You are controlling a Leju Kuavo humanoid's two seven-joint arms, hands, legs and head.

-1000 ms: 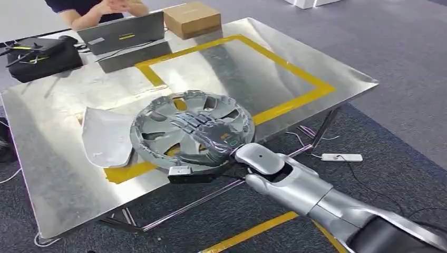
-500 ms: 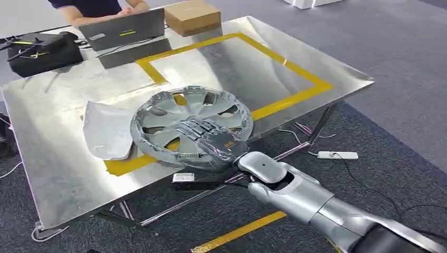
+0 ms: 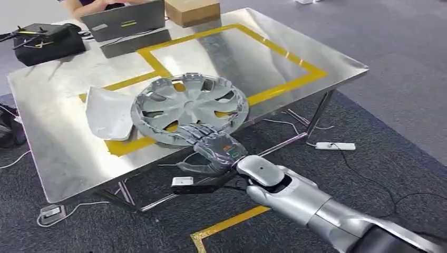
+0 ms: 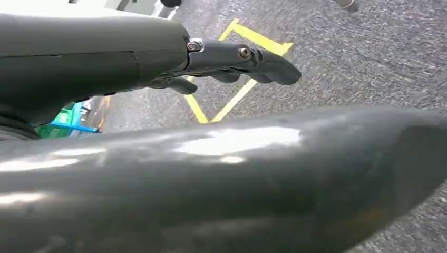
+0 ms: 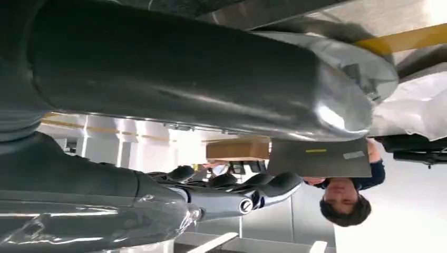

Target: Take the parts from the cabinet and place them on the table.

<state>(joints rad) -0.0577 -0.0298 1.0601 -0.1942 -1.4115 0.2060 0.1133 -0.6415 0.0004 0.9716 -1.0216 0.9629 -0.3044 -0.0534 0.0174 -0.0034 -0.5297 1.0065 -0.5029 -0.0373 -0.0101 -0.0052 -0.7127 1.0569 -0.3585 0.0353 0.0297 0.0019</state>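
Note:
A silver hubcap (image 3: 187, 108) lies flat on the metal table (image 3: 58, 163), across the yellow tape near the front edge. A pale grey curved panel (image 3: 108, 113) lies touching its left side. My right hand (image 3: 211, 146) hovers at the table's front edge, palm down and fingers spread. Its fingertips (image 3: 191, 132) reach the hubcap's near rim and its thumb hangs below, with nothing gripped. The right wrist view shows the same fingers (image 5: 237, 192) stretched out and empty. My left hand (image 4: 232, 60) hangs over the carpet with loosely bent fingers, holding nothing.
At the table's far edge are a laptop (image 3: 124, 21), a cardboard box (image 3: 192, 10) and a black bag (image 3: 50, 42), with a person (image 5: 342, 203) seated behind. On the carpet lie a power strip (image 3: 334, 146), cables and yellow tape (image 3: 226, 224).
My right hand has slid back off the middle of the hubcap to its near rim. The hubcap stays on the table. The whole view has shifted, so the camera moved.

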